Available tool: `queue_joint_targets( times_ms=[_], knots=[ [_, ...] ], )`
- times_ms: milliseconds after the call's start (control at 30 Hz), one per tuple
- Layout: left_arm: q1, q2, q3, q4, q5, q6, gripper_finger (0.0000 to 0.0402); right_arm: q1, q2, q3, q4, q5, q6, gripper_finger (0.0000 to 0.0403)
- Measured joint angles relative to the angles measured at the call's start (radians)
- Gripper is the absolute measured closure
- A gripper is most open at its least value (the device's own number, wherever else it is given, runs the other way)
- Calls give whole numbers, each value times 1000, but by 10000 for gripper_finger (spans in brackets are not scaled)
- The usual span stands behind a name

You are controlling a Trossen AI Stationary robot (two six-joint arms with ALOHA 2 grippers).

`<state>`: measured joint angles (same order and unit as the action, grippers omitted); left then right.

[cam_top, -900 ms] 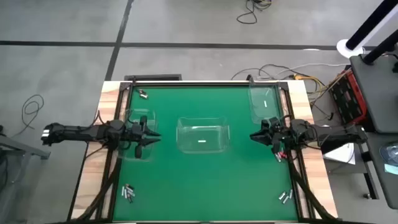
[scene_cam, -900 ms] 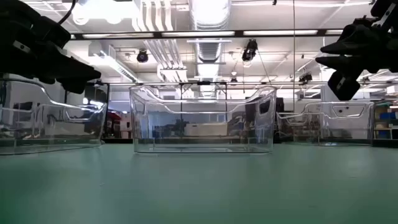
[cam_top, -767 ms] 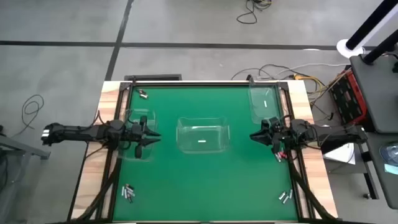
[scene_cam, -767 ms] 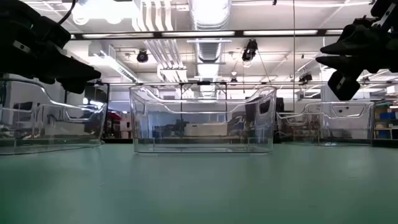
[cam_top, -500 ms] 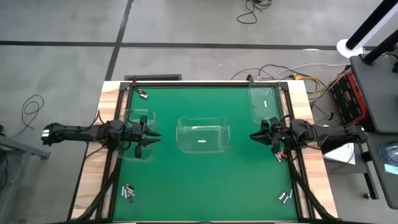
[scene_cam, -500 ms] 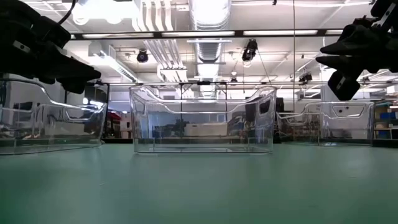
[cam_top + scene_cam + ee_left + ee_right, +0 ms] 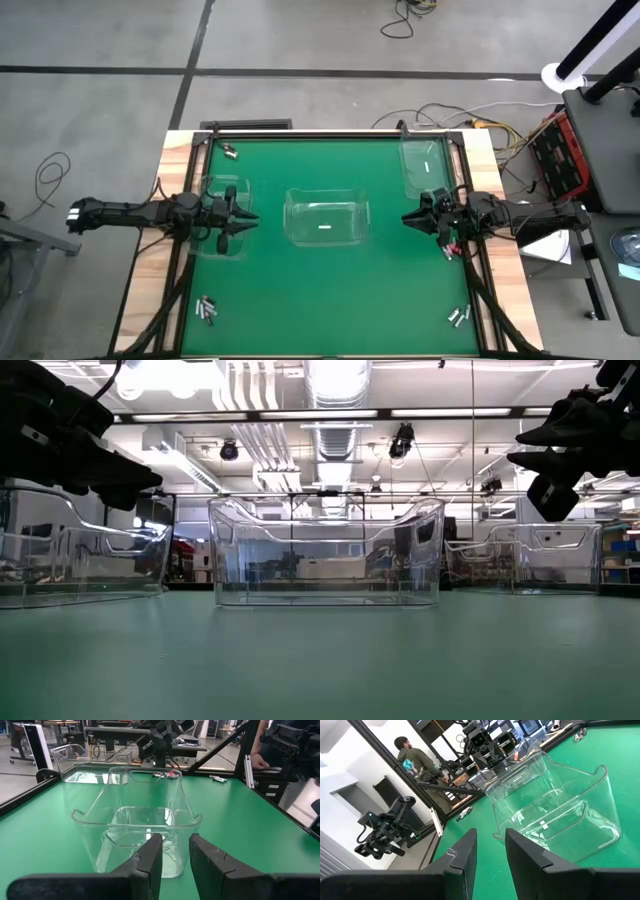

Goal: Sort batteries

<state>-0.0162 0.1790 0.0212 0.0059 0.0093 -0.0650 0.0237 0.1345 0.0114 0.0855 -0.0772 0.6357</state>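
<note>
On the green bench [image 7: 330, 280] both claws hover empty with narrow gaps, left claw [image 7: 243, 217] over the left bin [image 7: 222, 190], right claw [image 7: 409, 220] near the right edge; no sorting begun yet, next reach batteries [image 7: 207, 311] at near-left corner.

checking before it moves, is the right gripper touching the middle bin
Apart. The high view shows bare green mat between the right gripper and the middle bin.

We cannot tell sizes among the batteries [image 7: 207, 311] at lower left; another cluster [image 7: 459, 316] at lower right looks equally tiny.
</note>
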Motion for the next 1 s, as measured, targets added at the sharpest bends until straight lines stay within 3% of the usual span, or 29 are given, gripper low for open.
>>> queue_joint_targets(
  times_ms=[500, 1000],
  knots=[
    [0, 0, 0, 0, 0, 0, 324, 0, 0, 0, 0, 0, 0, 339],
    [0, 0, 0, 0, 0, 0, 324, 0, 0, 0, 0, 0, 0, 312]
  ],
)
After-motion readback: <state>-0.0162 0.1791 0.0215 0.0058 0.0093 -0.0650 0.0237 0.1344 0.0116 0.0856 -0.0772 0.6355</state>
